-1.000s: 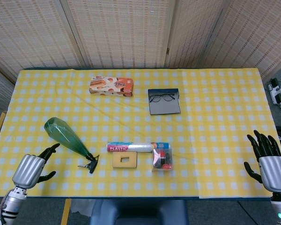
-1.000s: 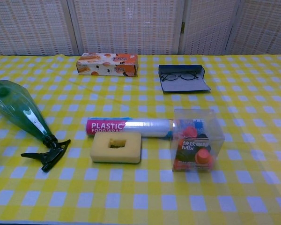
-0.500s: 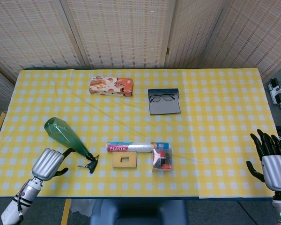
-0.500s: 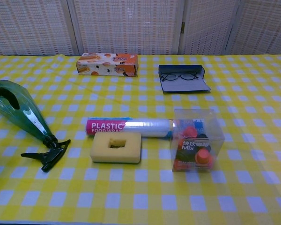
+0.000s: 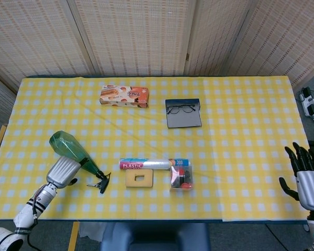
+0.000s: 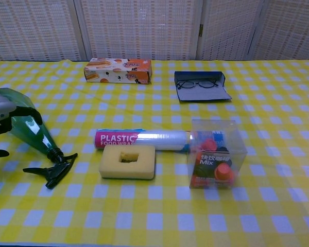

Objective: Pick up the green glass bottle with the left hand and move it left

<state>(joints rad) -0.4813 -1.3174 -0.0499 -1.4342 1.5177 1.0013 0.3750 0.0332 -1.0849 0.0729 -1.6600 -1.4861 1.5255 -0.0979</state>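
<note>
The left hand (image 5: 63, 170) sits near the front-left edge of the worktop (image 5: 240, 130), arched over the green glass bottle (image 5: 73, 151) with its dark fingers (image 6: 26, 114) curving across the glass; whether they already clamp it cannot be told. The bottle lies on its side directly under and ahead of this hand, its fat end pointing away ahead, slightly to the hand's left, and its black trigger nozzle (image 5: 100, 183) to the hand's right. To the hand's left lies a narrow strip of yellow checked cloth before the worktop edge.

A second ago this hand was well short of the bottle near the front edge; half a second ago it was beside the neck; now it covers the bottle's lower body. The bottle has not shifted. The right hand (image 5: 307, 180), fingers spread and holding nothing, has slid further off the right edge.

Right of the left hand lie a shiny plastic wrap roll (image 5: 149, 164), a porous yellow sponge (image 5: 139, 179) with a square hole, and a clear box (image 5: 181, 175) of red pieces.
</note>
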